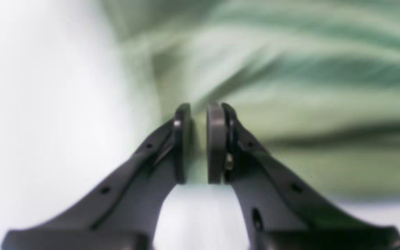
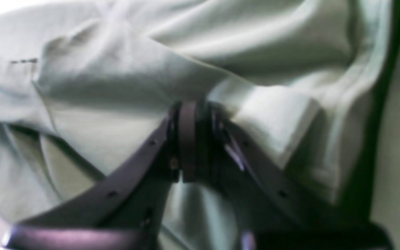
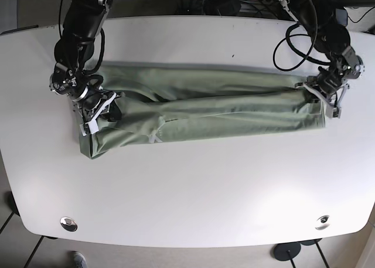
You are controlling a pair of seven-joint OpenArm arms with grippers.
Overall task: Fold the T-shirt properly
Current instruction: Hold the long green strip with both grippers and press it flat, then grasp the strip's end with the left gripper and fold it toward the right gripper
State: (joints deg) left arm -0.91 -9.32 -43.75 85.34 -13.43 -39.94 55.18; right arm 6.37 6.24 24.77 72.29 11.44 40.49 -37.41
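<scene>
The left gripper (image 1: pixel 198 142) has its two dark fingers nearly pressed together, with a thin strip of pale green cloth showing beyond the empty narrow slit between the pads. The right gripper (image 2: pixel 196 139) is clamped tight on a bunched fold of the same cloth, which bulges out to either side of its fingers (image 2: pixel 187 139) (this close view is soft and blurred, so the exact layer held cannot be made out).

From above, the left gripper (image 3: pixel 324 98) sits at the right-hand end of the T-shirt (image 3: pixel 205 112), and the right gripper (image 3: pixel 96 111) at the left-hand end. The T-shirt is light sage green and lies stretched between them as a long horizontal band, folded lengthwise, with soft creases running along it. Its left end sags lower than its right, toward the near edge.

The shirt rests on a white table (image 3: pixel 193 192) with rounded corners. Black cables (image 3: pixel 304 33) loop above the left arm near the table's far edge.
</scene>
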